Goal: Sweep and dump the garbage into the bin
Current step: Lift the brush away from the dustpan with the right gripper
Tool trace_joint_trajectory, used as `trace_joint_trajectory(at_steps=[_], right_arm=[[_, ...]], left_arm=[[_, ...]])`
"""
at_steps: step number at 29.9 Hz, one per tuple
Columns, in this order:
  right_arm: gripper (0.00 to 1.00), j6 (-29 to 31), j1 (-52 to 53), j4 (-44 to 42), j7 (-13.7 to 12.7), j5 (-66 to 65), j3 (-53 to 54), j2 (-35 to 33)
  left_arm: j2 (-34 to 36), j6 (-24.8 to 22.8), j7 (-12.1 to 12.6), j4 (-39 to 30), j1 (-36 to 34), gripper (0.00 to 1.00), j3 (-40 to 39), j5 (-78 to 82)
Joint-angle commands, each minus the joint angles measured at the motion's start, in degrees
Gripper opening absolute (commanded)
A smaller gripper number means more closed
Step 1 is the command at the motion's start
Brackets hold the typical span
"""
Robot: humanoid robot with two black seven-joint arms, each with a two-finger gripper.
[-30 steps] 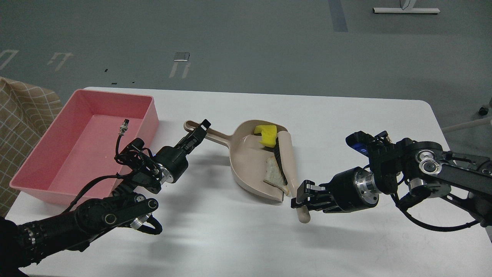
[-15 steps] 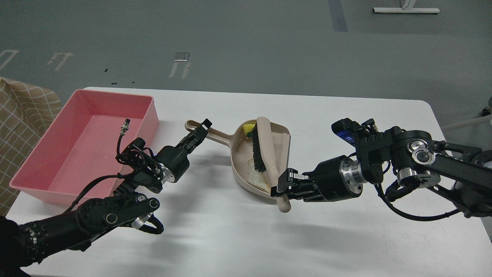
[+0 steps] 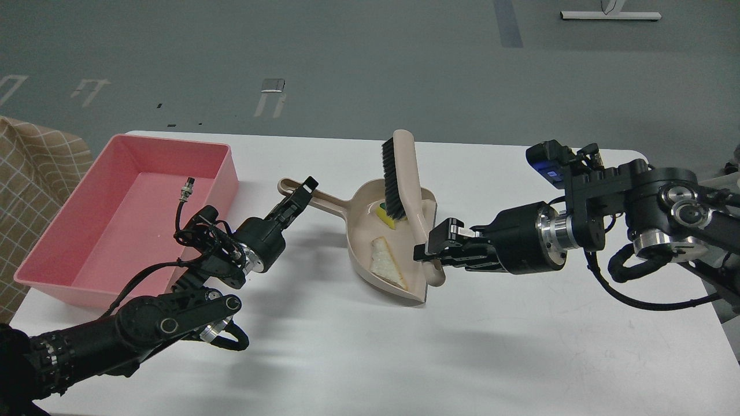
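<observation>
The beige dustpan (image 3: 361, 231) lies mid-table with its handle pointing left. My left gripper (image 3: 300, 195) is shut on that handle. The whitish bread slice (image 3: 386, 263) lies inside the pan near its open lip. The yellow chunk (image 3: 386, 216) sits deeper in the pan, partly hidden by the brush's black bristles. My right gripper (image 3: 435, 249) is shut on the handle of the beige brush (image 3: 403, 173), which is lifted and stands nearly upright over the pan. The pink bin (image 3: 69, 231) stands at the left of the table, with my left arm over its near right corner.
The white table (image 3: 520, 358) stretches to the right and front. A checked beige cloth (image 3: 29, 173) hangs just left of the bin. Grey floor lies beyond the far table edge.
My right gripper has swept the brush leftward over the pan, then lifted it upward and back. The scraps now lie well inside the pan. The left gripper and dustpan have held still.
</observation>
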Motion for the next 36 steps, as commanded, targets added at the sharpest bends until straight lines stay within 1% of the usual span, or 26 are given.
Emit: trace_joint_trajectory(at_steps=[1, 8, 14, 16, 20, 26, 29, 36], right_arm=[[0.0, 0.0, 0.5, 0.2, 0.0, 0.0, 1.9, -0.5], [0.0, 0.0, 0.5, 0.1, 0.0, 0.0, 5.4, -3.3], [0.0, 0.0, 0.0, 0.0, 0.0, 0.0, 7.0, -7.5], [0.0, 0.0, -0.1, 0.0, 0.0, 0.0, 7.3, -9.2], [0.0, 0.0, -0.2, -0.7, 0.0, 0.0, 7.5, -12.2], [0.0, 0.0, -0.4, -1.2, 0.0, 0.4, 7.5, -15.6], [0.0, 0.0, -0.8, -1.3, 0.0, 0.4, 7.5, -16.7], [0.0, 0.0, -2.9, -1.7, 0.0, 0.4, 7.5, -17.5]], left_arm=[[0.2, 0.0, 0.0, 0.0, 0.0, 0.0, 0.0, -1.0], [0.4, 0.0, 0.0, -0.8, -0.1, 0.0, -0.3, -2.2], [0.3, 0.0, -0.2, -0.9, -0.4, 0.0, -0.3, -4.5], [0.2, 0.0, -0.9, -0.9, -0.5, 0.0, -0.3, -4.6], [0.3, 0.0, -1.0, -1.0, -0.5, 0.0, -0.4, -6.0], [0.6, 0.0, -3.2, -1.3, -0.6, 0.0, -0.5, -8.9], [0.9, 0.0, -3.2, -2.4, -0.9, 0.0, -1.5, -11.0], [1.1, 0.0, -3.3, -2.5, -0.9, 0.0, -4.6, -12.3]])
